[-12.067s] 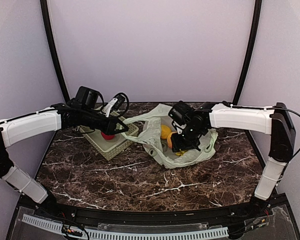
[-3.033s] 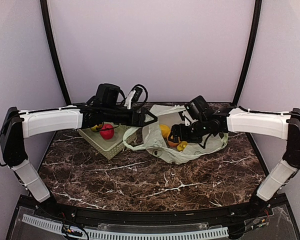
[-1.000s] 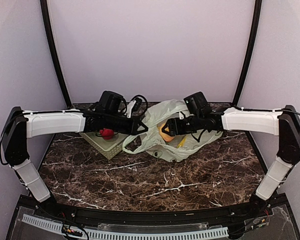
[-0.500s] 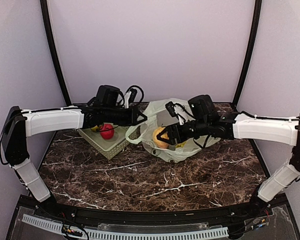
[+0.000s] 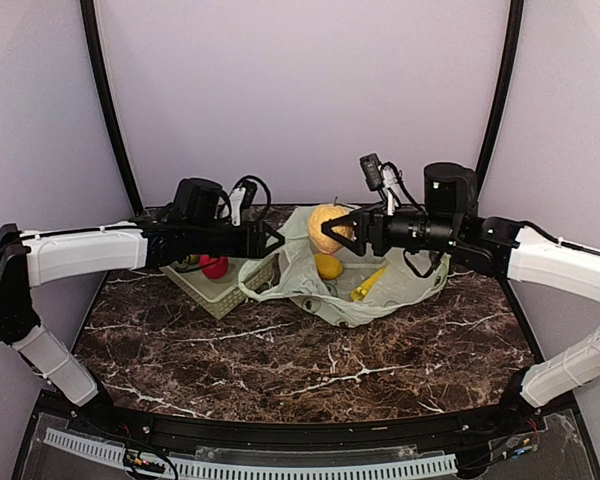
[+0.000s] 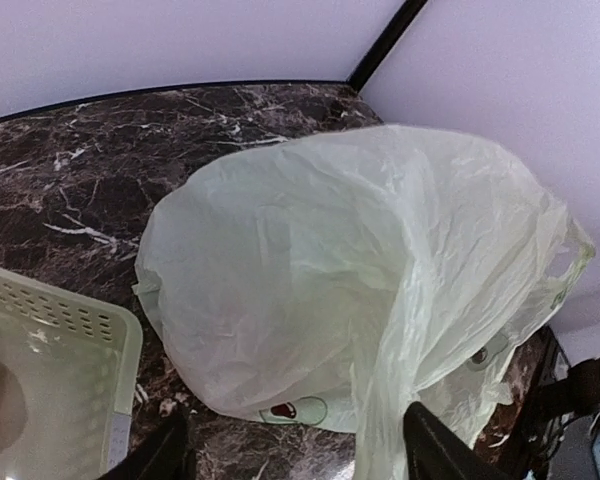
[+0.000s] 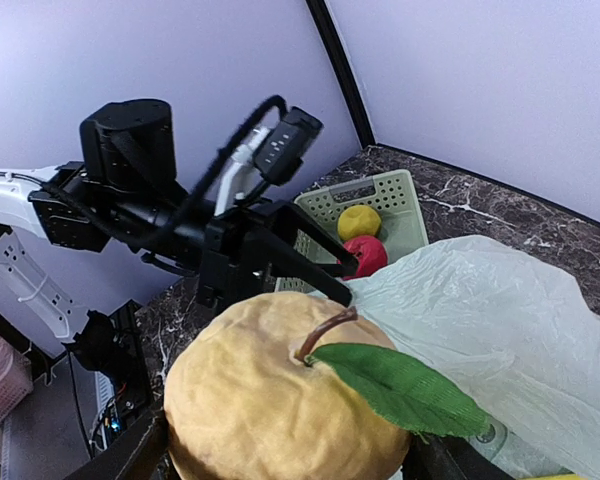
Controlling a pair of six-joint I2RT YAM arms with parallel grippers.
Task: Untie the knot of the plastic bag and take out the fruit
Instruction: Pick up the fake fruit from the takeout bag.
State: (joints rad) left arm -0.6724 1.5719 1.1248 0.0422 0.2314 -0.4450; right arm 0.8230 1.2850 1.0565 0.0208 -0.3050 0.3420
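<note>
My right gripper (image 5: 332,232) is shut on a tan round fruit (image 7: 280,400) with a brown stem and a green leaf, held in the air above the plastic bag (image 5: 365,300). The pale green bag lies open on the table, with a yellow-orange fruit (image 5: 329,266) and a banana (image 5: 370,283) inside. My left gripper (image 5: 277,240) stands open at the bag's left side. In the left wrist view a loose strip of the bag (image 6: 420,330) hangs between the spread fingers (image 6: 435,455). The knot is not in view.
A pale green perforated basket (image 5: 225,292) sits left of the bag, under my left arm. It holds a red apple (image 5: 214,266) and a yellow-green fruit (image 7: 359,221). Dark marble table (image 5: 280,370) stretches toward the near edge. Black frame posts stand at the back corners.
My right gripper has lifted the tan fruit up out of the bag. My left gripper has opened and let go of the bag's handle, and the bag has slumped.
</note>
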